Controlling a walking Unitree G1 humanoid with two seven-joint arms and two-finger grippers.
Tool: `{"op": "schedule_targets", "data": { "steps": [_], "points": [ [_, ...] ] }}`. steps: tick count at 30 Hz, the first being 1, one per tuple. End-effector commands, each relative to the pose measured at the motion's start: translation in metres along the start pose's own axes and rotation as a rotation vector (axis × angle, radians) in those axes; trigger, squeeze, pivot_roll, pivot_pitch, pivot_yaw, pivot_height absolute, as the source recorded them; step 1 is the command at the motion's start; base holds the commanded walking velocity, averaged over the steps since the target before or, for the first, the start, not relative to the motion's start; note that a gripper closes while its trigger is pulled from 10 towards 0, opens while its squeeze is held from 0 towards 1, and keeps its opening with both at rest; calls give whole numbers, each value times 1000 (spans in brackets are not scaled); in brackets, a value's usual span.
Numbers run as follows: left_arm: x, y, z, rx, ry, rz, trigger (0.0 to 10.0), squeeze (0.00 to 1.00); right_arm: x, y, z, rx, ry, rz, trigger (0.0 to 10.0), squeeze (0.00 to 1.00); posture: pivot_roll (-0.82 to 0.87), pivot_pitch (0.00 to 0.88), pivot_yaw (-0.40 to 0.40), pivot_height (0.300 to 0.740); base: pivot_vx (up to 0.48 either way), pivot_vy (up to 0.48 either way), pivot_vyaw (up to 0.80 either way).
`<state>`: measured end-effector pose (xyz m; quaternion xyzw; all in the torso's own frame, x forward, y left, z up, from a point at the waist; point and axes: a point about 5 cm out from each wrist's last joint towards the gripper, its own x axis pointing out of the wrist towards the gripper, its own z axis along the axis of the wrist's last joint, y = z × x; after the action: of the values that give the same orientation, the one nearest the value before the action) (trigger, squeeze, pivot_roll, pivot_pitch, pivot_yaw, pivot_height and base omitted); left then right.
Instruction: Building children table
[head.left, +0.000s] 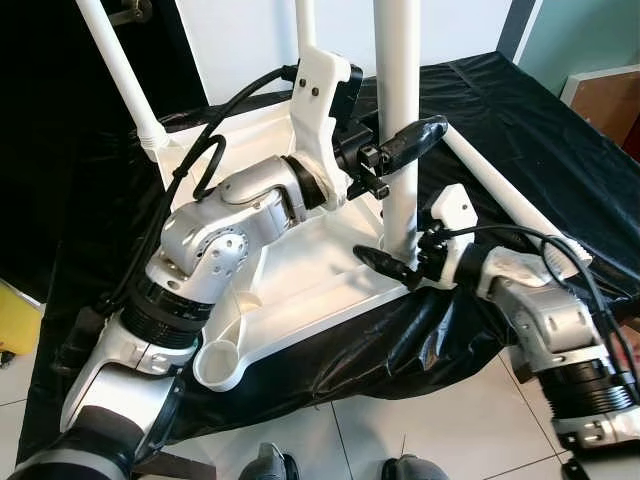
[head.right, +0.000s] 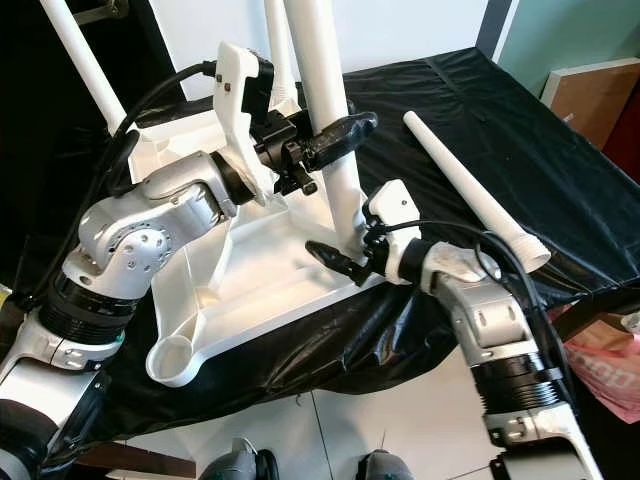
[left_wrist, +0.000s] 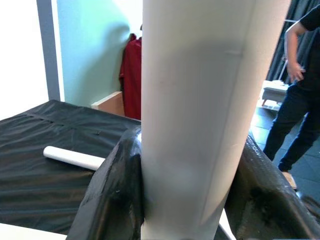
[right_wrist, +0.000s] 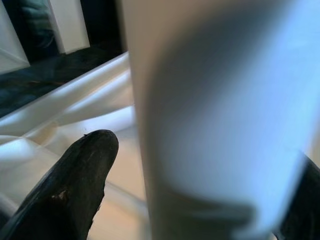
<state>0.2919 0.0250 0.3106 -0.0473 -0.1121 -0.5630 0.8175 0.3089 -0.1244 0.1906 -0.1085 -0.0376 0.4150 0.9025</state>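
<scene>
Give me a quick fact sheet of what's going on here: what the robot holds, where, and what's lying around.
Work surface: black cloth
Piece being built: upside-down white tabletop
Leg being fitted: upright white leg at the right-hand corner
Left gripper: shut on the leg, higher up
Right gripper: around the leg's base
Spare part: loose white leg lying on the cloth
Empty socket: near corner
</scene>
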Motion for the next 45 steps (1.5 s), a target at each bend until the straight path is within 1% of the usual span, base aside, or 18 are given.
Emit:
{"op": "schedule_targets", "data": {
  "steps": [1, 2, 3, 4, 7, 10, 11, 13, 23, 29, 32, 39, 40, 41, 42, 43, 44, 45],
  "points": [
    [5, 1, 2, 23, 16, 30, 10000, 0, 6, 6, -2, -22, 5, -42, 10000, 0, -55, 89, 46, 740, 0, 0, 0],
    [5, 1, 2, 23, 16, 30, 10000, 0, 6, 6, -2, -22, 5, -42, 10000, 0, -55, 89, 46, 740, 0, 0, 0],
    [8, 3, 3, 16, 8, 62, 10000, 0, 11, 8, -4, -12, 0, -103, 10000, 0, -54, 87, 49, 740, 0, 0, 0],
    [8, 3, 3, 16, 8, 62, 10000, 0, 11, 8, -4, -12, 0, -103, 10000, 0, -54, 87, 49, 740, 0, 0, 0],
    [15, 6, 4, 5, -24, 124, 10000, 0, 20, 12, -9, 21, -1, -243, 10000, 0, -55, 83, 55, 740, 0, 0, 0],
    [17, 6, 4, 5, -31, 137, 10000, 0, 22, 12, -10, 26, 0, -273, 10000, 0, -55, 83, 55, 740, 0, 0, 0],
    [19, 6, 4, 3, -37, 154, 10000, 0, 25, 13, -11, 29, 3, -316, 10000, 0, -54, 83, 56, 740, 0, 0, 0],
    [23, 5, 6, -9, -55, 173, 10000, 0, 31, 13, -11, 14, 7, -409, 10000, 0, -52, 80, 59, 740, 0, 0, 0],
    [34, 1, 7, -15, -81, 229, 10000, 0, 44, 9, -3, -69, 1, -602, 10000, 0, -44, 79, 51, 740, 0, 0, 0],
    [36, -2, 5, -15, -80, 232, 10000, 0, 52, 12, 1, -93, -5, -630, 10000, 0, -41, 84, 52, 740, 0, 0, 0],
    [39, -5, 5, -11, -81, 234, 10000, 0, 60, 17, 7, -125, -24, -645, 10000, 0, -36, 89, 54, 740, 0, 0, 0],
    [40, -5, 6, -10, -86, 235, 10000, 0, 62, 19, 6, -148, -25, -646, 10000, 0, -35, 89, 54, 740, 0, 0, 0],
    [40, -5, 7, -10, -88, 236, 10000, 0, 62, 19, 6, -160, -25, -650, 4784, 0, -36, 89, 55, 740, 0, 0, 0],
    [40, -5, 7, -10, -88, 236, 10000, 0, 62, 19, 6, -160, -25, -650, 4784, 0, -36, 89, 55, 740, 0, 0, 0],
    [40, -5, 7, -9, -89, 235, 10000, 0, 62, 19, 6, -165, -25, -655, 3804, 0, -36, 89, 55, 740, 0, 0, 0],
    [41, -5, 7, -9, -90, 234, 10000, 0, 62, 18, 5, -165, -26, -659, 314, 0, -36, 89, 55, 740, 0, 0, 0],
    [41, -5, 7, -9, -90, 234, 10000, 0, 62, 18, 5, -165, -26, -659, 314, 0, -36, 89, 55, 740, 0, 0, 0],
    [42, -6, 7, -9, -90, 232, 10000, 0, 61, 17, 5, -164, -29, -668, 0, 0, -37, 88, 55, 740, 0, 0, 0]
  ]
}}
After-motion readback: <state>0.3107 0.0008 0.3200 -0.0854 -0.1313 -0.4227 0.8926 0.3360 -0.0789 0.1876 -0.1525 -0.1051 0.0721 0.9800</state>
